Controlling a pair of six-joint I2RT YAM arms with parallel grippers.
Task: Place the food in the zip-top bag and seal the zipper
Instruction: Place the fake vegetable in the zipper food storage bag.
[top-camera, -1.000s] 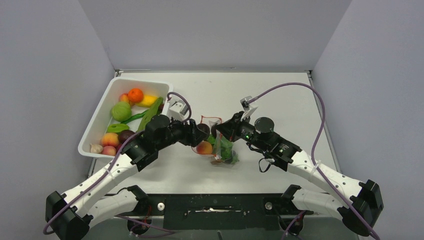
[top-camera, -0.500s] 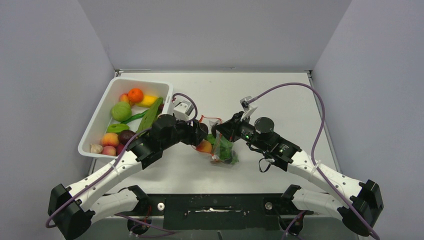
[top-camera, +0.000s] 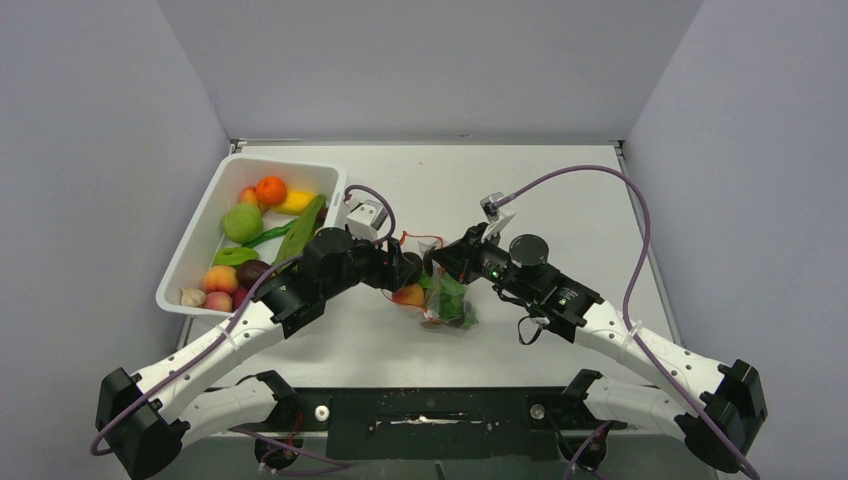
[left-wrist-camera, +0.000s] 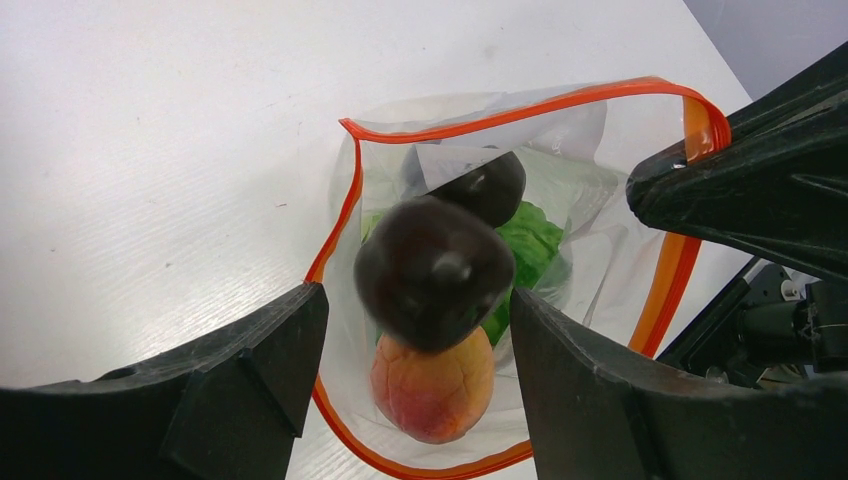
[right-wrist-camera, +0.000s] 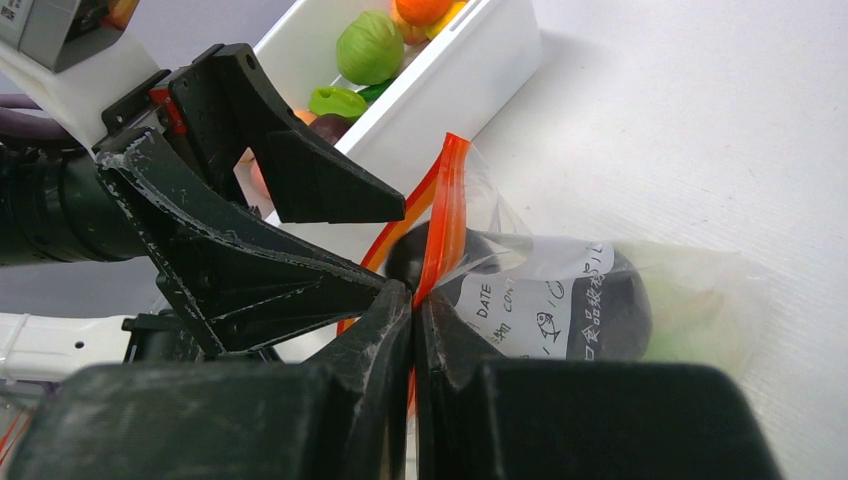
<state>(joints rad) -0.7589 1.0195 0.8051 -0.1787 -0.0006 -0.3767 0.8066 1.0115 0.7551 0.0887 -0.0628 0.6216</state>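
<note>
The right gripper (right-wrist-camera: 412, 300) is clamped on the zipper (right-wrist-camera: 443, 215), holding the zip-top bag (left-wrist-camera: 585, 135) open at frame centre on the desk (top-camera: 560, 200). The left gripper (left-wrist-camera: 415, 300), spread wide, hangs directly above the mouth with a dark plum (left-wrist-camera: 432, 272) apparently loose between its fingers. Over the last second the left arm has advanced rightward.

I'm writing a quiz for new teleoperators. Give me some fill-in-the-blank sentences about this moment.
1. The right gripper is shut on the zip-top bag's red-orange ___.
2. The dark fruit between the left gripper's jaws is a ___.
3. Beneath it, inside the bag, lies an orange-pink ___.
4. The orange lies in the white ___.

Missing words: zipper; plum; peach; bin.
</note>
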